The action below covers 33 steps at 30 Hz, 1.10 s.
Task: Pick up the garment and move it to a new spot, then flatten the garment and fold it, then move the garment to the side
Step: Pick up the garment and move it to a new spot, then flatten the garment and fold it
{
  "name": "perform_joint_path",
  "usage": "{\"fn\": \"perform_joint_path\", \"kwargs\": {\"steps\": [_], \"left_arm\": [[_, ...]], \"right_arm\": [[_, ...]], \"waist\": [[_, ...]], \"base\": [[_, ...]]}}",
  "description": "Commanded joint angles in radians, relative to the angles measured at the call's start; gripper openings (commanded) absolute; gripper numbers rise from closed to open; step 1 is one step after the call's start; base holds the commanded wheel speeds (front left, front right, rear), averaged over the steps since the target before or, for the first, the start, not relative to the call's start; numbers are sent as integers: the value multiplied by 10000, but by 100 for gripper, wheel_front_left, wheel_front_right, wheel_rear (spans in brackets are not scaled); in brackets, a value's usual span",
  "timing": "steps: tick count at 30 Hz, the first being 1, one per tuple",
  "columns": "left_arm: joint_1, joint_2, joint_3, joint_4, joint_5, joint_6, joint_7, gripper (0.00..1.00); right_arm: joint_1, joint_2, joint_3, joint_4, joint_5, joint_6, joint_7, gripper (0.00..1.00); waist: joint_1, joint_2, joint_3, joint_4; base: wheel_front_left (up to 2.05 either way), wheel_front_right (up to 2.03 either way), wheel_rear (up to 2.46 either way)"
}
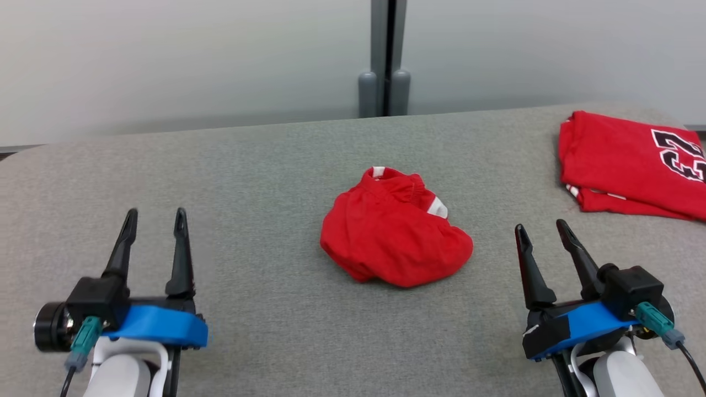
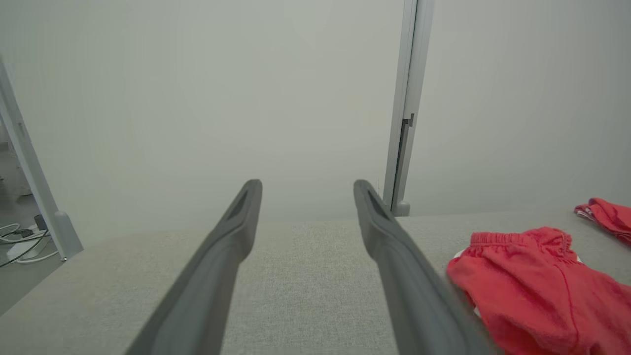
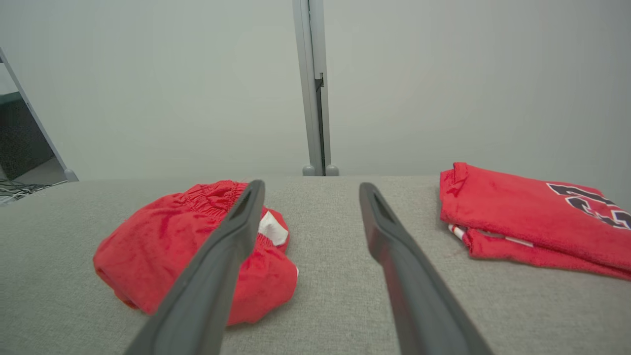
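On the table (image 1: 248, 176), clear of its edges, the garment (image 1: 394, 231) lies between both arms' wide-apart jaws.

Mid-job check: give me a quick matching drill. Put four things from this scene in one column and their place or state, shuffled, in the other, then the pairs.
1. crumpled red garment
2. folded red jersey
3. left gripper
4. grey post

A. folded, at the far right of the table
B. bunched up, mid-table
C. upright, behind the table's far edge
D. open and empty, lower left in the head view

Pairs: 1-B, 2-A, 3-D, 4-C
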Motion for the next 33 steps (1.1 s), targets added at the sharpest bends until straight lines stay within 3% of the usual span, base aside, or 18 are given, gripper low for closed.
{"fn": "perform_joint_path", "kwargs": {"steps": [1,12,33], "left_arm": [[220,-7,136,-82,86,39,-43,100],[1417,-189,807,-428,385,-76,-45,100],[1588,-478,1325,-360,762,-297,-44,100]], "right_arm": [[132,-8,-62,-33,-80,1,26,100],[588,-9,-427,-201,-242,1,321,100],[822,-9,-525,-304,-248,1,617,100]], "waist": [[0,0,-39,75],[0,0,-448,471],[0,0,-493,415]], "base": [[0,0,0],[0,0,0],[0,0,0]]}}
